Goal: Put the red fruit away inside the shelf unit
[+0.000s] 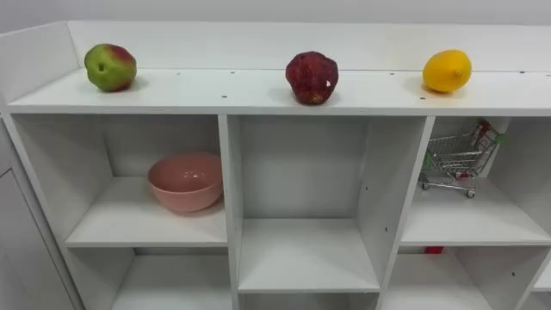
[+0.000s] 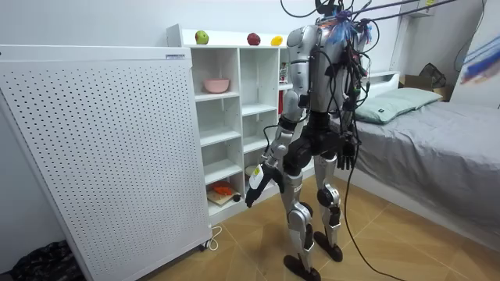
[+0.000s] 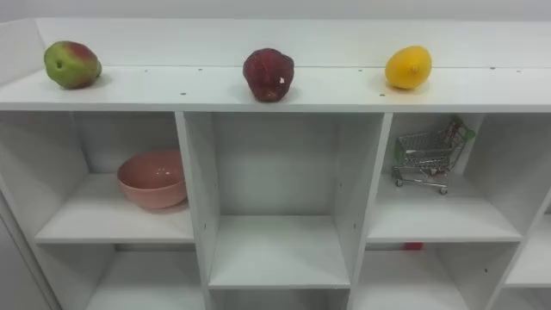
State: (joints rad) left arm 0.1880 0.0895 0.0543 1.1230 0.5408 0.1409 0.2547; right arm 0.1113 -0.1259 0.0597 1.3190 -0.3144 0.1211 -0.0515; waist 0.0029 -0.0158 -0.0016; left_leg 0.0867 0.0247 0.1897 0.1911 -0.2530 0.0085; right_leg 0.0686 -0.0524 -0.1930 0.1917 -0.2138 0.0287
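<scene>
Three fruits lie in a row on top of the white closet (image 1: 189, 90): a green-and-red apple (image 1: 109, 66) at the left, a dark red pomegranate (image 1: 312, 77) in the middle and a yellow lemon (image 1: 447, 71) at the right. In the room view I stand upright facing the closet (image 2: 234, 117), about a step from it. My left hand (image 2: 252, 195) hangs low beside my thigh, near the lower shelves. By my hip on the bed side hangs my right hand (image 2: 344, 156). Neither hand holds a fruit.
A pink bowl (image 1: 185, 181) sits in the upper left compartment and a small toy shopping cart (image 1: 456, 159) in the upper right one. A white perforated panel (image 2: 94, 148) stands to the closet's left, and a bed (image 2: 437, 133) lies to my right.
</scene>
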